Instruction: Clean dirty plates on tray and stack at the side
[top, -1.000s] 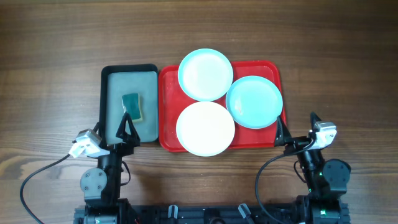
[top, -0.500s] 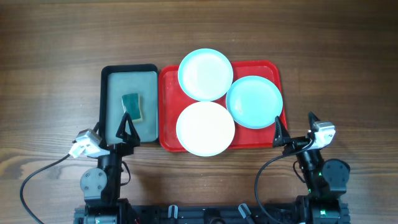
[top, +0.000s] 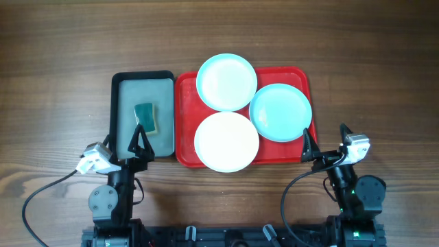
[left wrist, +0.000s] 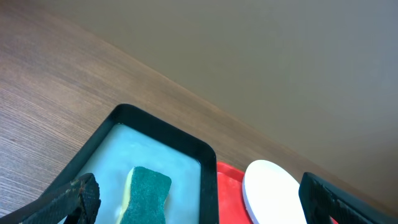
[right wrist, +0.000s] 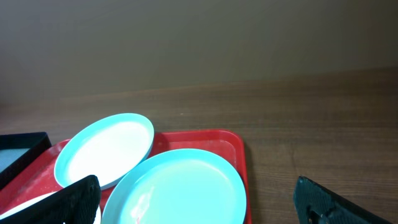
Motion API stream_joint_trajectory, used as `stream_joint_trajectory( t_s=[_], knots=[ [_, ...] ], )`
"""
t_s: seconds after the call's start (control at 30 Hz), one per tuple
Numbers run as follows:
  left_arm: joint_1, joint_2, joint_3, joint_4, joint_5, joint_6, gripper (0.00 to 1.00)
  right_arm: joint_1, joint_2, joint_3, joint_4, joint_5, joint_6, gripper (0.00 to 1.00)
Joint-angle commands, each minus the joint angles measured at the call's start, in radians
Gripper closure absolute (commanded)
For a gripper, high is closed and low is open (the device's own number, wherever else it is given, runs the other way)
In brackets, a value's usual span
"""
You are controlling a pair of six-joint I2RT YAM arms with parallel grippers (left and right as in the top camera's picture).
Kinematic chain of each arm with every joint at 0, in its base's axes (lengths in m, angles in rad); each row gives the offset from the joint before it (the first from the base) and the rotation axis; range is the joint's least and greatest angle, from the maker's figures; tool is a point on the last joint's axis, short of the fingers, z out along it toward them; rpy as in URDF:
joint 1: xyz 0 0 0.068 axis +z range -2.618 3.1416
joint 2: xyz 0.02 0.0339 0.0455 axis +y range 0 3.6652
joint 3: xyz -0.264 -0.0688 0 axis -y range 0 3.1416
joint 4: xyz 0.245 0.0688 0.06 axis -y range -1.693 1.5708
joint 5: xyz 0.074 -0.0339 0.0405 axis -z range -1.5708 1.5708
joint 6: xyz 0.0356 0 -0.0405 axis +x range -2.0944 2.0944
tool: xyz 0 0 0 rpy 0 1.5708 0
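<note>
Starting with the claws: the left claw [left wrist: 196, 190] is spread wide with nothing between its fingers [left wrist: 74, 202]. It hangs well above the desk [top: 62, 68], over the near end of the small black-rimmed tray [top: 120, 79]. The right claw [right wrist: 193, 191] is the same story, wide apart and holding nothing, hovering near the near right corner of the red tray [top: 184, 123]. In the left wrist view you look straight between the fingers at a dark green sponge [top: 145, 116] lying flat on the pale grey-green inside of the black tray, roughly in the middle. That tray sits right against the left side of the red one, long sides touching or close to it. All three plates are on the red tray, bunched together with their edges touching. The white plate [top: 226, 141] is closest to the arms and pokes a bit over the near rim. One turquoise plate [top: 226, 82] is at the far side and hangs over the far rim. The other turquoise plate [top: 280, 112] is on the right, filling most of that end. From the right wrist view the far turquoise one looks a bit tilted, but I can't tell which plate is resting on which where they meet. Only bare red tray floor shows on the left strip next to the black tray.
</note>
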Motion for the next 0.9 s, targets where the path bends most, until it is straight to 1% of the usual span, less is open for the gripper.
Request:
stream_joint_trajectory(
  t_s=[0.0, 0.27, 0.33, 0.43, 0.5, 0.6, 0.67, 0.7, 0.73, 0.83, 0.87],
  knots=[
    [-0.006, -0.006, -0.002, -0.006, 0.005, 0.016, 0.0, 0.004, 0.0, -0.001, 0.005, -0.016, 0.014, 0.0],
    [-0.006, -0.006, -0.002, -0.004, 0.006, 0.015, 0.0, 0.004, 0.0, -0.001, 0.037, -0.01, 0.011, 0.0],
    [-0.006, -0.006, -0.002, -0.003, 0.064, 0.004, 0.0, 0.004, 0.0, -0.001, 0.043, -0.005, 0.013, 0.0],
    [-0.006, -0.006, -0.002, 0.006, 0.092, 0.004, 0.0, 0.004, 0.0, -0.001, 0.037, -0.072, 0.096, 0.0],
    [-0.006, -0.006, 0.018, 0.007, 0.13, 0.005, 0.0, 0.004, 0.0, 0.01, 0.035, -0.109, 0.12, 0.0],
    [-0.005, -0.005, 0.105, -0.027, 0.14, 0.005, 0.0, 0.004, 0.0, 0.099, 0.005, -0.139, 0.123, 0.0],
    [-0.005, 0.045, 0.256, -0.129, 0.139, 0.005, 0.0, 0.004, 0.024, 0.232, -0.076, -0.122, 0.115, 0.0],
    [-0.005, 0.143, 0.41, -0.217, 0.139, 0.014, 0.0, 0.004, 0.116, 0.4, -0.166, -0.109, 0.087, 0.0],
    [-0.005, 0.288, 0.584, -0.293, 0.139, 0.07, 0.0, 0.004, 0.21, 0.524, -0.222, -0.109, 0.056, 0.0],
    [-0.006, 0.552, 0.911, -0.481, 0.139, 0.142, 0.0, 0.004, 0.419, 0.793, -0.374, -0.11, 0.032, 0.0],
    [-0.005, 0.623, 1.006, -0.549, 0.138, 0.145, 0.0, 0.004, 0.48, 0.877, -0.434, -0.11, 0.028, 0.0]
  ],
)
